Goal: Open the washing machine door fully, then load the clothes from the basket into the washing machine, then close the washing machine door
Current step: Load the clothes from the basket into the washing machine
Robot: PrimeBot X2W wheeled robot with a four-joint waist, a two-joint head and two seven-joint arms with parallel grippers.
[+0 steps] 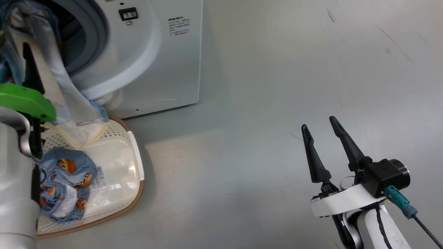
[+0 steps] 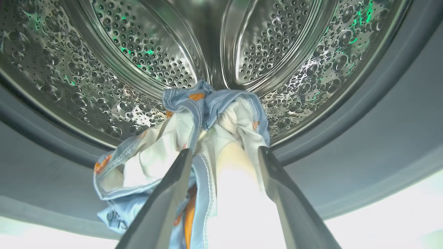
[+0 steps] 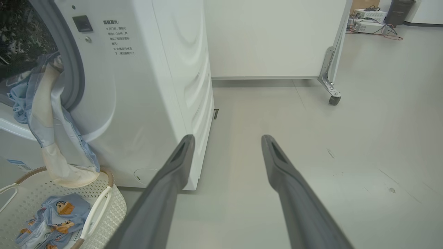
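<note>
Hanging out of the washing machine (image 1: 166, 62), one long strip of the clothes (image 1: 69, 100) is draped over the grey gasket (image 1: 90, 38) and down the white front, so the cream-beige tail end is landed inside the basket (image 1: 137, 155). The top end of that strip is seen bunched up just inside the steel drum (image 2: 138, 45), light blue with little orange bits, right at the lip.

The left pincer (image 2: 225, 150) is poked into the drum mouth with its two fingers spread wide. The bunched cloth is lying between them and partly behind them, but nothing is being squeezed as far as can be made out.

A second bundle (image 1: 65, 180) of the same blue cartoon print is crumpled in the basket, just beside the barcode sticker (image 1: 100, 174). The basket itself is parked on the floor (image 1: 259, 138), right up against the washer's front and below the opening. Its brown rim and one white handle are seen nicely from the right wrist.

The right pincer (image 1: 318, 122) is held well off to the right over bare floor, fingers spread as well, with nothing between them.

From the right wrist view the washer's side is seen close on the left, and a white panel on casters (image 3: 277, 38) is stood further back. A green cover (image 1: 27, 100) on the left arm is seen at the left edge of the head view, partly in front of the hanging strip.
</note>
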